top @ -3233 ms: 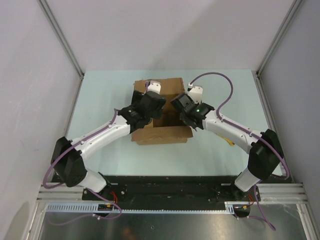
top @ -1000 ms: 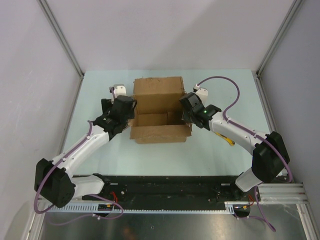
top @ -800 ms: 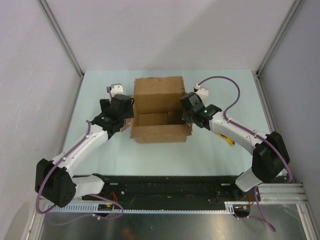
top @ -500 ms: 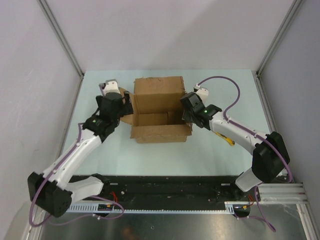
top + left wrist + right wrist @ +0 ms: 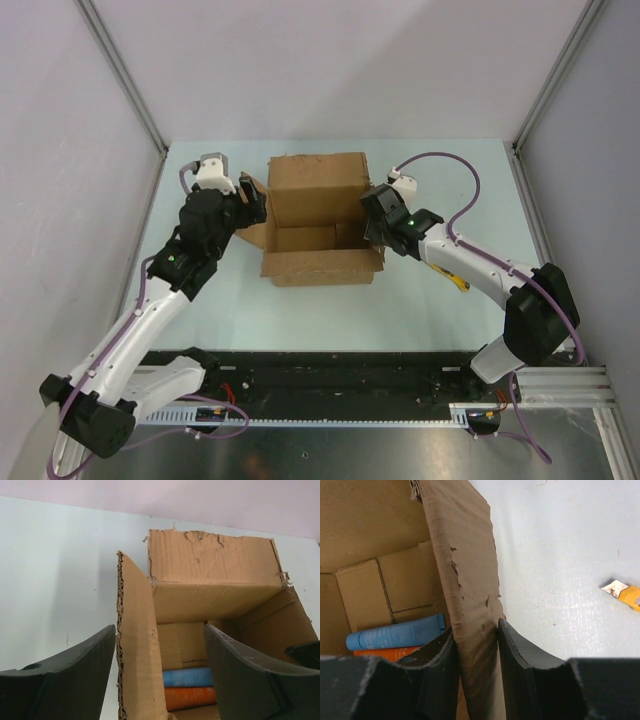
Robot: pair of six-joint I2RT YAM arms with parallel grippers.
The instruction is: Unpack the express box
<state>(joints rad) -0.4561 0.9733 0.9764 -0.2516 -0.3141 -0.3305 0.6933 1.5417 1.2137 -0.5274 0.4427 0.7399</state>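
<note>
The box (image 5: 315,215) sits mid-tabletop (image 5: 440,190), flaps up and mouth open. 2 tubes lie at its bottom, 1 blue (image 5: 395,634) and 1 orange (image 5: 190,698).

The right gripper (image 5: 475,640) is clamped on the right flap (image 5: 465,570), 1 finger inside the box and 1 outside. The left gripper (image 5: 160,630) is spread wide and straddles the upright left flap (image 5: 137,645). Neither of its fingers appears to press the card.

The main risk is the right flap. Its edge is already ragged, so a hard outward pull could rip it further rather than fold it. The box looks light and nothing pins it down, so a 1-sided tug would likely drag or tip it and shift the tubes. If the left gripper closes off-centre, it may crumple the thin flap or slip off. A released flap could also spring back over the opening and block the reach for the tubes. A yellow object (image 5: 627,594) lies on the tabletop well right of the box, too far to matter unless the box slides that way.
</note>
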